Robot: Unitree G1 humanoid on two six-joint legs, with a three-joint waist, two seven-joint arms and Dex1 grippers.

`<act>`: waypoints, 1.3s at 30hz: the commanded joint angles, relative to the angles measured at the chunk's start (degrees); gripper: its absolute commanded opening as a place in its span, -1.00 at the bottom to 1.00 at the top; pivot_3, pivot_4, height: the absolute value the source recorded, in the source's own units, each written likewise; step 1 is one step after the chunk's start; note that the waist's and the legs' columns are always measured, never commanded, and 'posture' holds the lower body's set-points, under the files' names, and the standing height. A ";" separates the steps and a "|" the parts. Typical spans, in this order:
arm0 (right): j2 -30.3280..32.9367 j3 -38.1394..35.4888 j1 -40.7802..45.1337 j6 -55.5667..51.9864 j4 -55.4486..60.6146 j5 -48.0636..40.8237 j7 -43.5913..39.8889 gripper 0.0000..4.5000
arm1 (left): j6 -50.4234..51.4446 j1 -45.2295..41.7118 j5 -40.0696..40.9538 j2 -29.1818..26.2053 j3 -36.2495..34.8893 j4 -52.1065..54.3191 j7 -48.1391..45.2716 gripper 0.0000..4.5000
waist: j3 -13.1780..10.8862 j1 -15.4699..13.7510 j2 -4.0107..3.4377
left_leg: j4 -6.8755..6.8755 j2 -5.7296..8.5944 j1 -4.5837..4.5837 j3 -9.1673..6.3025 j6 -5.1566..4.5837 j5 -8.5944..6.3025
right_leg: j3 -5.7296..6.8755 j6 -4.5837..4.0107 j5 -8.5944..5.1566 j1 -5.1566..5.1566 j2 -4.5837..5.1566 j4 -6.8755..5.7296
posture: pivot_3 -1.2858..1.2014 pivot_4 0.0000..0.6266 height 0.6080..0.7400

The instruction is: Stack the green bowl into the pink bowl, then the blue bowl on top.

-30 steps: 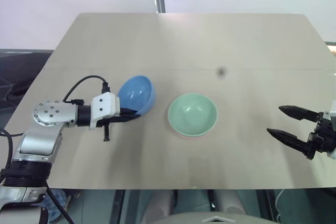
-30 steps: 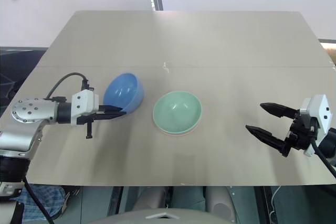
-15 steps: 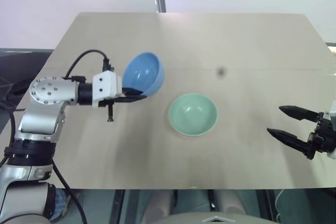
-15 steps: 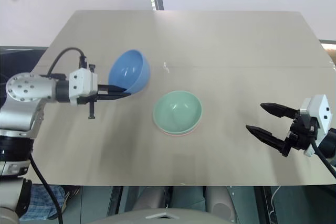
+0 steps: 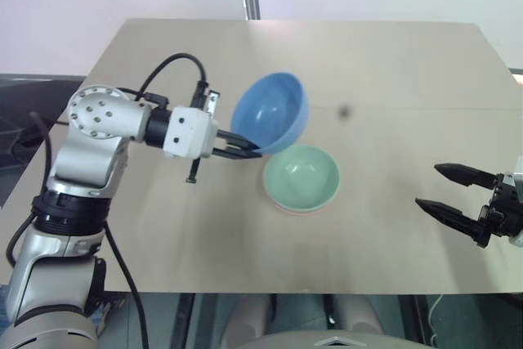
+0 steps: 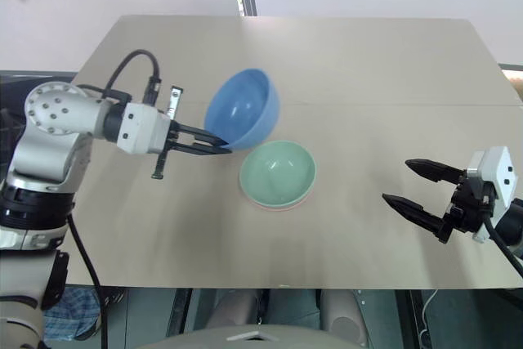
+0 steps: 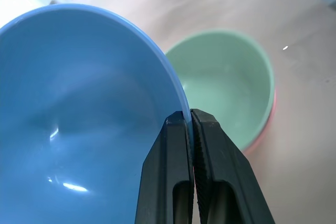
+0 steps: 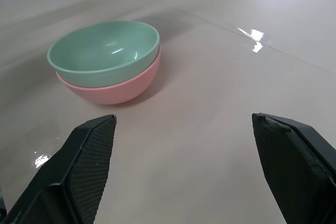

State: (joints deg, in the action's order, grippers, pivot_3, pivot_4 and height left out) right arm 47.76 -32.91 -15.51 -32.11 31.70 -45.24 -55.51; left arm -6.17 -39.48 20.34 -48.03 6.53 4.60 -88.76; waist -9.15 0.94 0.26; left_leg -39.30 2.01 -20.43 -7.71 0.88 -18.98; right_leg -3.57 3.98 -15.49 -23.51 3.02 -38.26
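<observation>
The left hand is pinched tight on the rim of the blue bowl. One finger sits inside the bowl and the other one sits outside, with the thin rim squeezed between them. The hand holds the blue bowl up in the air, off the worktop. The bowl is tipped on its side, so its open mouth faces back toward the arm.

The green bowl sits just past the tips of the left hand, a little lower down. It rests inside the pink bowl. The pink one peeks out below the green rim, and both stand the right way up on the worktop. The low edge of the blue bowl hangs close to the green bowl's far rim. The two do not look like they touch.

The right hand is wide open, with nothing between its two black fingers. It hangs over the worktop, well apart from the stacked bowls, and its fingers point toward them. The stacked bowls lie between the two hands, much nearer to the left one.
</observation>
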 commanded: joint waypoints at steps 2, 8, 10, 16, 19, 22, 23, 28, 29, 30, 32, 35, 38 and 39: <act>-0.35 -0.84 0.32 1.24 1.80 -0.22 0.72 1.00 | -5.64 -2.16 -1.19 1.35 2.40 -1.01 -3.30 -0.98 | 0.00 0.13 0.00 | 0.00 0.00 0.01 0.01 0.00 0.00 | -0.01 0.00 0.00 0.00 0.00 -0.03 | 0.03 -0.52 1.00; -0.99 -1.78 -0.93 1.21 3.03 -0.26 1.51 1.00 | -7.86 -3.08 -1.21 2.35 3.72 -3.11 -3.43 -0.85 | 0.00 0.04 0.00 | -0.04 0.00 0.00 -0.02 0.00 0.00 | 0.00 0.00 0.00 0.00 -0.01 -0.06 | 0.03 -0.52 1.00; -1.20 -2.12 -1.52 1.26 3.38 -0.23 1.59 1.00 | -7.80 -3.44 -1.99 2.24 3.84 -3.90 -3.42 -0.59 | 0.00 0.04 0.01 | -0.05 0.01 0.00 -0.02 0.00 0.00 | 0.00 0.00 0.00 0.00 -0.01 -0.07 | 0.03 -0.52 1.00; -1.28 -2.33 -2.16 1.57 3.60 -0.30 1.83 1.00 | -7.36 -3.69 -0.89 3.10 3.06 -4.19 -3.04 0.11 | 0.00 0.08 0.01 | -0.09 0.03 0.00 -0.02 0.00 0.00 | 0.00 0.00 0.00 0.00 0.00 -0.11 | 0.03 -0.52 1.00; -1.06 -2.29 -2.03 1.67 3.41 -0.42 1.85 1.00 | -3.50 -4.69 0.74 3.32 1.38 -4.89 -1.19 0.11 | -0.01 0.06 0.01 | -0.09 0.03 0.02 -0.03 0.00 0.00 | 0.00 0.00 0.00 0.00 -0.01 -0.15 | 0.03 -0.52 1.00; -0.80 -2.43 -2.08 1.78 3.28 -0.64 1.63 1.00 | 7.74 -6.05 4.93 3.01 -1.76 -5.64 3.61 0.11 | -0.01 0.05 0.02 | -0.14 0.03 0.01 -0.04 -0.01 0.00 | 0.00 0.00 0.00 0.00 -0.01 -0.19 | 0.03 -0.52 1.00; -0.73 -2.53 -2.12 1.83 3.24 -0.71 1.50 1.00 | 11.47 -6.13 6.25 2.66 -2.81 -5.87 4.99 0.11 | -0.01 0.07 0.02 | -0.15 0.03 0.01 -0.04 -0.01 0.00 | 0.00 0.00 0.00 0.00 -0.01 -0.21 | 0.03 -0.52 1.00; -0.30 -3.04 -2.23 2.06 2.72 -0.79 0.30 1.00 | 22.28 -2.16 8.49 -0.73 -8.07 -7.89 9.17 0.11 | -0.01 0.69 0.01 | -0.15 0.03 0.07 -0.04 -0.02 0.00 | -0.02 0.00 -0.01 0.00 -0.03 -0.29 | 0.03 -0.52 1.00; -0.13 -3.29 -2.32 2.08 2.54 -0.77 -0.15 1.00 | 24.05 0.10 9.00 -2.03 -9.44 -8.08 9.30 0.11 | 0.00 0.98 0.00 | -0.15 0.03 0.08 -0.04 -0.02 0.00 | -0.02 0.00 -0.01 0.00 -0.03 -0.28 | 0.03 -0.52 1.00; 0.18 -3.67 -2.27 2.07 2.14 -0.82 -0.68 1.00 | 27.04 2.79 9.73 -3.83 -11.12 -8.81 9.61 0.11 | 0.00 1.24 0.00 | -0.14 0.02 0.10 -0.02 -0.01 0.00 | -0.05 0.00 -0.01 0.00 -0.02 -0.29 | 0.03 -0.52 1.00; 0.46 -4.37 -2.35 2.03 1.67 -0.92 -1.47 1.00 | 30.47 6.66 11.19 -5.99 -13.78 -9.37 9.74 0.11 | -0.02 1.66 0.00 | -0.05 -0.01 0.20 -0.03 -0.01 0.00 | -0.20 0.00 -0.01 -0.01 -0.03 -0.31 | 0.03 -0.52 1.00; 0.53 -6.03 -3.94 1.48 1.42 -2.20 -3.35 1.00 | 28.29 14.57 8.39 -9.15 -16.71 -11.19 10.11 0.11 | -0.04 1.50 0.03 | -0.04 -0.06 0.23 -0.04 -0.04 -0.02 | -0.23 0.00 -0.01 -0.02 -0.05 -0.34 | 0.03 -0.52 1.00; 0.77 -7.28 -5.43 1.85 1.05 -2.00 -4.97 1.00 | 29.27 21.79 10.06 -10.62 -20.38 -8.42 9.43 0.11 | -0.07 1.14 0.07 | -0.02 -0.15 0.24 -0.02 -0.19 -0.10 | -0.20 0.00 -0.01 0.00 -0.02 -0.32 | 0.03 -0.52 1.00; 0.80 -7.62 -5.65 1.94 0.89 -1.97 -5.29 1.00 | 29.95 23.47 10.87 -10.85 -21.37 -7.29 9.26 0.11 | -0.07 1.02 0.07 | -0.02 -0.17 0.23 -0.03 -0.20 -0.11 | -0.21 0.00 -0.01 0.00 0.00 -0.30 | 0.03 -0.52 1.00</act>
State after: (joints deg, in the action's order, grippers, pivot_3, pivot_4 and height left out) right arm 48.09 -37.65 -20.90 -30.98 32.38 -46.30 -59.76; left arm 23.24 -16.87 29.33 -57.66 -11.49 -5.95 -78.88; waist -9.22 1.95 0.33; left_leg -39.33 1.85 -20.19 -7.77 0.68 -19.09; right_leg -3.79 3.97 -15.50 -23.51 3.07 -38.56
